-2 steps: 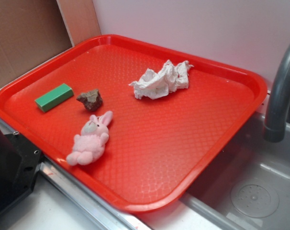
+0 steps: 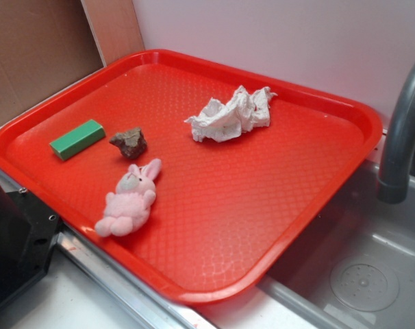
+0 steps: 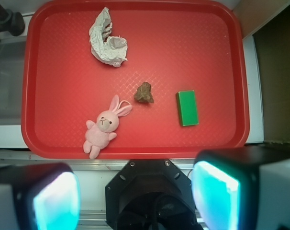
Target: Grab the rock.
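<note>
Rock [image 2: 129,142] between green block [image 2: 77,139], pink bunny [image 2: 129,199]; unobstructed.

exterior oblique side view, wrist overhead, both showing tray [image 2: 194,295]

A red tray [image 2: 317,205] was seen resting partly over a grey sink [image 2: 372,274]. On it, a pink plush bunny [image 2: 129,199], a green block [image 2: 77,139] and a crumpled white paper wad [image 2: 229,115] were laid well apart. A grey faucet [image 2: 403,130] was seen beside the tray.

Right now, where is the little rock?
In the exterior view the rock lies on the red tray's left part, between the green block and pink plush bunny.
</note>
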Controlling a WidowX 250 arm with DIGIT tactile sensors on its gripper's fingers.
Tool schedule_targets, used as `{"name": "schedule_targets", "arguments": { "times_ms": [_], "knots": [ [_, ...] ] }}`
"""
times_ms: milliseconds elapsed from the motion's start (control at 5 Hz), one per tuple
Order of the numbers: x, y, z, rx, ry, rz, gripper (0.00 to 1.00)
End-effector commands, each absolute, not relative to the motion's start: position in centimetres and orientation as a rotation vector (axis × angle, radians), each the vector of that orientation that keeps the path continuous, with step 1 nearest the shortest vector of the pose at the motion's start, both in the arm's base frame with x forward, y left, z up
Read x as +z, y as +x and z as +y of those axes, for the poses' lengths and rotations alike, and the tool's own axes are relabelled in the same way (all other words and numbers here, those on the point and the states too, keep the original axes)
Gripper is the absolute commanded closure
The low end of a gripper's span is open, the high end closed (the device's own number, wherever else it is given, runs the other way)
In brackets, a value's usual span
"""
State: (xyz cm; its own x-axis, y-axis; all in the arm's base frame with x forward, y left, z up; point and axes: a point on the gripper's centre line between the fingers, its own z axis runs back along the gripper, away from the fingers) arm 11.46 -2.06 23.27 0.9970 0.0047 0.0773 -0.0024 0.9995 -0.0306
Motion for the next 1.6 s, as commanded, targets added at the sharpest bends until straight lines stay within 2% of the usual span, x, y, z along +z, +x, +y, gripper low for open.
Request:
{"name": "schedule_targets", "arguments": {
  "times_ms": [0,400,800,1000,1200,1400],
  "knots": [
    [23.4,11.8,-1.6,0.058,-0.022,-0.092,0.0],
    [20.7,14.1,0.0,0.208,0.01,-0.084,0.0],
    [15.9,17.9,1.4,0.401,0.059,-0.113,0.0],
    [13.0,18.8,1.7,0.463,0.074,-0.125,0.0],
    [11.3,19.2,1.5,0.478,0.087,-0.137,0.0],
    [8.6,19.4,1.5,0.474,0.109,-0.1,0.0]
  ]
}}
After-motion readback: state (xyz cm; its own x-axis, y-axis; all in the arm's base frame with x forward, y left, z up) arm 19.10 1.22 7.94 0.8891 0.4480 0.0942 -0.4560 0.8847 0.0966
